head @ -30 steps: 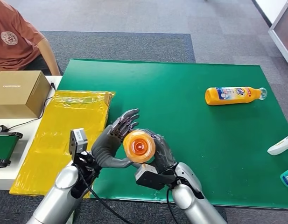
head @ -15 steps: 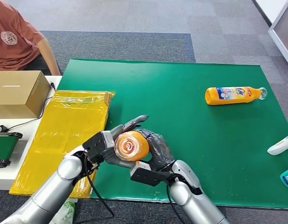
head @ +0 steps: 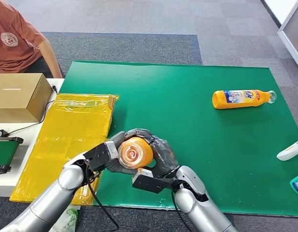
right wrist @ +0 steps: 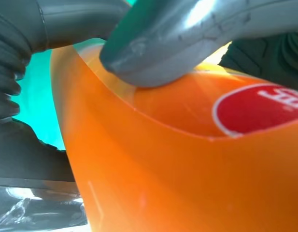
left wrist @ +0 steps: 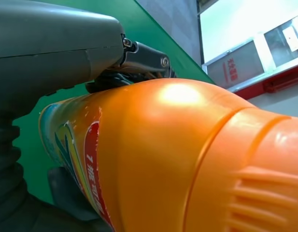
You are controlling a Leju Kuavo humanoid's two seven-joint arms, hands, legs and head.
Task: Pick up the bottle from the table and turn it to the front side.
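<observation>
An orange bottle (head: 135, 152) is held above the near edge of the green mat, its round end turned toward the head camera. My left hand (head: 118, 150) wraps it from the left, fingers curled over its top. My right hand (head: 163, 155) grips it from the right. In the left wrist view the orange bottle (left wrist: 169, 159) with its printed label is very close, a dark finger (left wrist: 140, 60) lying over it. The right wrist view has the orange body (right wrist: 183, 164) with a red label patch and a grey thumb (right wrist: 198, 34) pressed on it.
A second orange bottle (head: 242, 98) lies on its side at the far right of the green mat (head: 183, 96). A yellow bag (head: 70, 135) and a cardboard box (head: 20, 95) lie to the left. A person in an orange shirt (head: 12, 34) sits at far left. White items (head: 291, 150) sit at the right edge.
My left hand has turned over and closed its spread fingers around the bottle. The bottle has shifted slightly left and tilted. My right hand keeps its hold.
</observation>
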